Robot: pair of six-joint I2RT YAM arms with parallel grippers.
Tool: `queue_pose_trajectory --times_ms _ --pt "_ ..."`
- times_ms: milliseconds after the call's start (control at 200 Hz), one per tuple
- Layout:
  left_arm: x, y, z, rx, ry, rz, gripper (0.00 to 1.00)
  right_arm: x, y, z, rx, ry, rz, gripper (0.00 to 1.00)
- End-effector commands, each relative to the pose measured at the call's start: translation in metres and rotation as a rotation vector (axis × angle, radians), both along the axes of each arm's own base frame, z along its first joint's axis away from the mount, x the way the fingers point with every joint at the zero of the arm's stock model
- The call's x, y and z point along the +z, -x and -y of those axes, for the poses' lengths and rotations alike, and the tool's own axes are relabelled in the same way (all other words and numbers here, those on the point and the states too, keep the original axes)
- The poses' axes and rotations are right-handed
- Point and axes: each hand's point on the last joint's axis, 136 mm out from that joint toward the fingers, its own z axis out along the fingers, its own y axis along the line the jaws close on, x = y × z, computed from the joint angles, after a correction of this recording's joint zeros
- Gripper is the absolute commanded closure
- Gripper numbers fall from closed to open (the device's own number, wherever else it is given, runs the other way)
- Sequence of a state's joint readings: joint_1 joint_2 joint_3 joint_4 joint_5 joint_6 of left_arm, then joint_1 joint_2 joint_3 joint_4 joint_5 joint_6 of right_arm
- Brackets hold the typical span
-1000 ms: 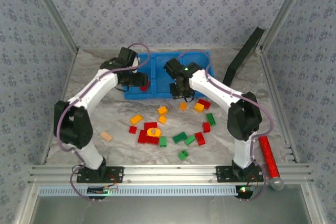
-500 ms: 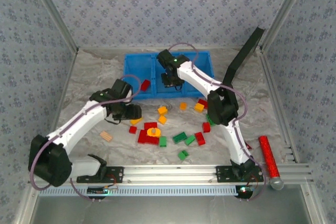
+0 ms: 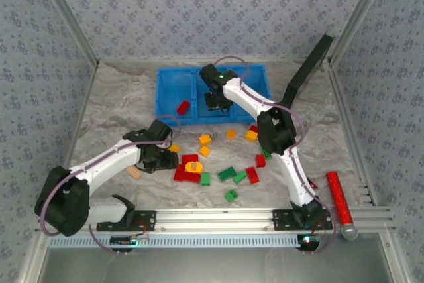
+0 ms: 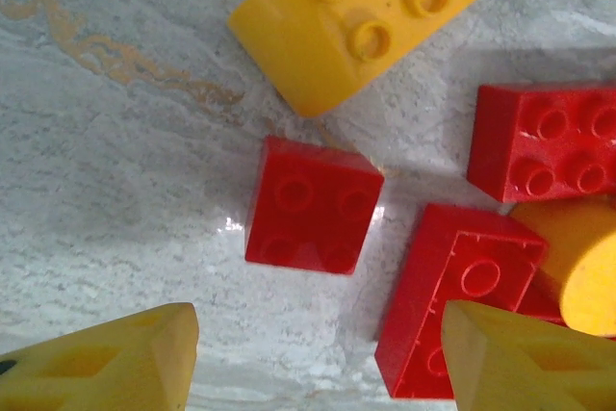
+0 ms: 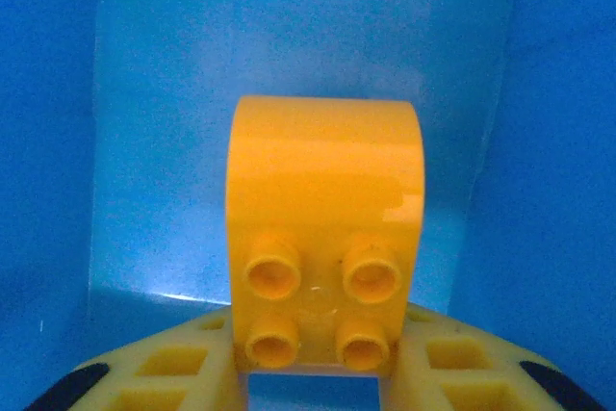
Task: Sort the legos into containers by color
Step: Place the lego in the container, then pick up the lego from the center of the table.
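The marbled table (image 3: 106, 104) spreads out before me. A tan ridged block (image 3: 134, 172) lies flat on it at my near left. At the far right, a black slab (image 3: 306, 71) leans tilted against the corner post. A red glittery cylinder (image 3: 338, 195) lies along the table's right edge, its grey end nearest me, by the metal rail (image 3: 212, 218). Flowered wallpaper (image 3: 212, 11) lines the walls around me.

Red, orange-yellow and green legos (image 3: 227, 173), blue bin (image 3: 159, 94), grey marbled table (image 3: 112, 114), floral walls (image 3: 199, 11)
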State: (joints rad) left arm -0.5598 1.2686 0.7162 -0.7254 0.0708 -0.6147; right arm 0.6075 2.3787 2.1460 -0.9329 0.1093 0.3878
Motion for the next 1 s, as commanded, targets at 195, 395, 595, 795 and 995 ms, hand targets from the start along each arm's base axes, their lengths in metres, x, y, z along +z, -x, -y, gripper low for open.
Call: queue_pose_trajectory --times_ms 195,395,595,795,995 --pt "-0.016 -0.018 0.007 0.002 -0.015 0.041 0.33 0.019 0.005 -0.017 0.054 -0.043 0.020 0.46" --pt "-0.029 -0.014 0.003 -0.001 -0.046 0.011 0.36 0.041 0.010 -0.021 0.067 -0.066 0.043 0.45" --pt "-0.045 -0.007 0.000 -0.003 -0.063 -0.027 0.47 0.072 0.020 -0.019 0.134 -0.090 0.108 0.43" --pt "-0.049 -0.007 -0.001 -0.014 -0.078 -0.032 0.62 0.092 0.048 0.000 0.141 -0.068 0.104 0.43" --pt "-0.037 -0.015 0.004 -0.025 -0.063 -0.015 0.71 0.092 0.096 0.006 0.098 -0.133 0.054 0.43"
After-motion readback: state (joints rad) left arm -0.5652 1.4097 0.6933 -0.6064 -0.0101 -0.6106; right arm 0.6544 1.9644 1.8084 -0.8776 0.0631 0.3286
